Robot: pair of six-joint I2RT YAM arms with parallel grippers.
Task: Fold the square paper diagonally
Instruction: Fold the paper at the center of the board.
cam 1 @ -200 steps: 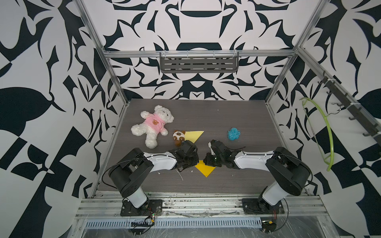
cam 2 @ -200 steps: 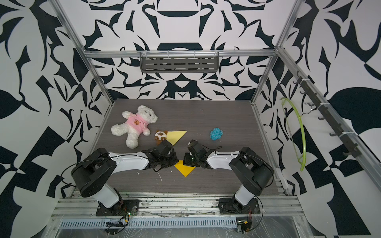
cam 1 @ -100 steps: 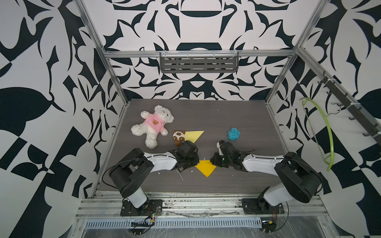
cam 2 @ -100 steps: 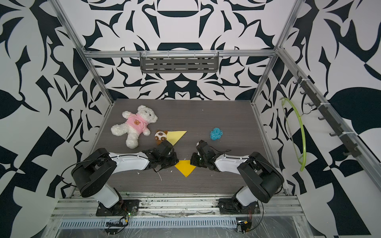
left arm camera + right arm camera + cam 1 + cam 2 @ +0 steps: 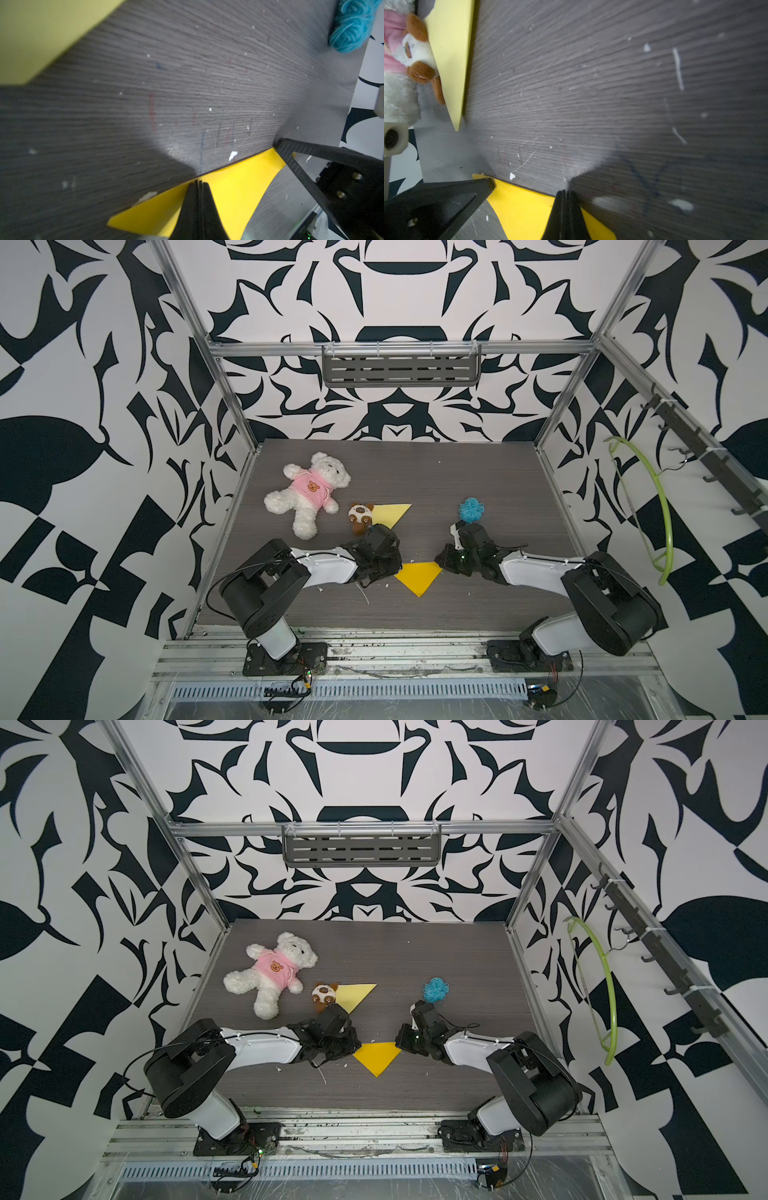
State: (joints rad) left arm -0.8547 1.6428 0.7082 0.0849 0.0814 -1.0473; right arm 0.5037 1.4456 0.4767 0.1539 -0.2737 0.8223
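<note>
In both top views the bright yellow paper (image 5: 418,576) (image 5: 377,1056) lies flat on the grey table (image 5: 478,472) as a folded triangle. Its long edge faces the back wall. The left gripper (image 5: 395,569) sits at the paper's left corner and the right gripper (image 5: 441,565) at its right corner. From up here their jaws are too dark to read. Behind the paper, well apart, lies a pale yellow triangle (image 5: 392,514) with a small brown-and-white plush (image 5: 360,517) against its left end. A white teddy bear (image 5: 309,493) lies further left. A blue yarn ball (image 5: 471,509) rests behind and to the right of the paper, close to the right arm's wrist.

In the left wrist view, the left gripper (image 5: 198,184) has its jaws pressed together with nothing between them, and its tips are down on the paper's (image 5: 239,182) long edge. The right gripper (image 5: 280,146) touches the far corner of the paper. The pale yellow triangle (image 5: 41,31) and the blue yarn ball (image 5: 351,27) lie well clear across scuffed table.

In the right wrist view, the right gripper (image 5: 565,192) is closed on nothing, with its tips on the paper's (image 5: 525,207) edge. The left gripper (image 5: 490,184) presses the opposite corner. Beyond the paper lie the pale yellow triangle (image 5: 450,52), the plush (image 5: 419,56) and the teddy bear (image 5: 396,99).
</note>
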